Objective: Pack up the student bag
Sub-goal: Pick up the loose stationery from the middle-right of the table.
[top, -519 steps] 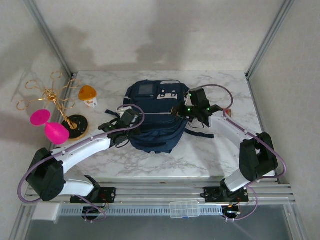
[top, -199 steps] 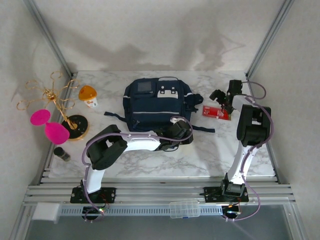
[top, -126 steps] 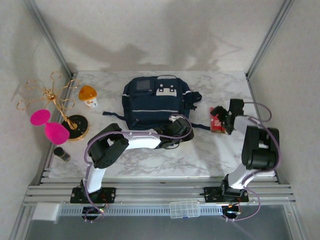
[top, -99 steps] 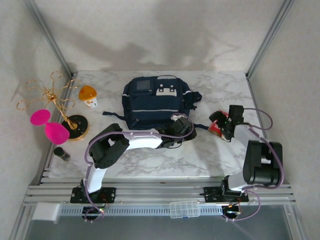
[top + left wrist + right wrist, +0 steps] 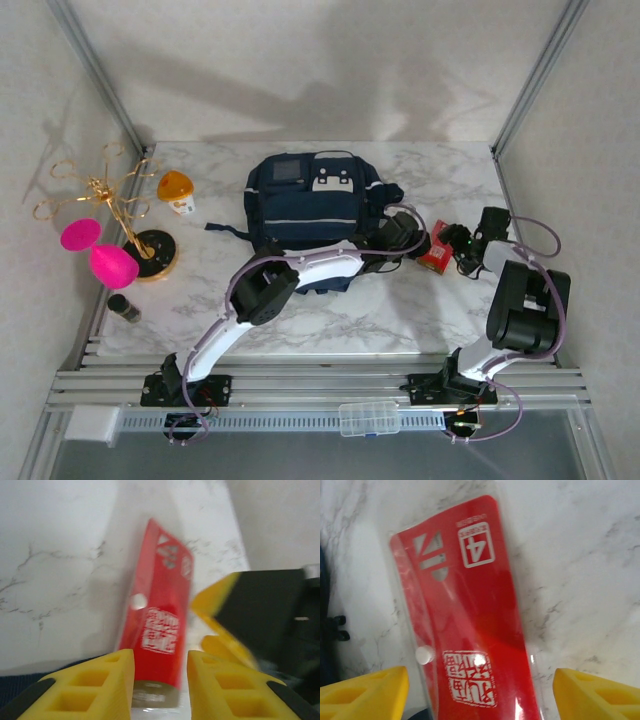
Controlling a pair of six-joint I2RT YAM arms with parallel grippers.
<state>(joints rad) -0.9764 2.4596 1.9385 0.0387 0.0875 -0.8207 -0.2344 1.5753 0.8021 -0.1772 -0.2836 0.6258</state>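
The student bag (image 5: pixel 300 205), navy with a white patch and a grey panel, lies flat at the back middle of the marble table. A red packet (image 5: pixel 436 252) lies just right of it, between my two grippers. My left gripper (image 5: pixel 408 240) reaches in from the bag side. Its fingers stand a little apart, and the packet's (image 5: pixel 160 595) near end shows in the gap of the left gripper (image 5: pixel 160 655) with a white sliver beside it. My right gripper (image 5: pixel 458 243) faces it from the right. This right gripper (image 5: pixel 480 680) is open, its fingers wide on either side of the packet (image 5: pixel 465 605).
At the left stand a gold wire stand (image 5: pixel 95 195), two pink pieces (image 5: pixel 100 255), an orange-lidded cup (image 5: pixel 177 192) and a small dark cylinder (image 5: pixel 125 308). A clear box (image 5: pixel 370 418) sits on the front rail. Bare marble lies in front of the bag.
My left gripper has swung right from the bag's lower right corner to the packet. The right gripper has drawn the packet forward from the back right, and its jaws have narrowed.
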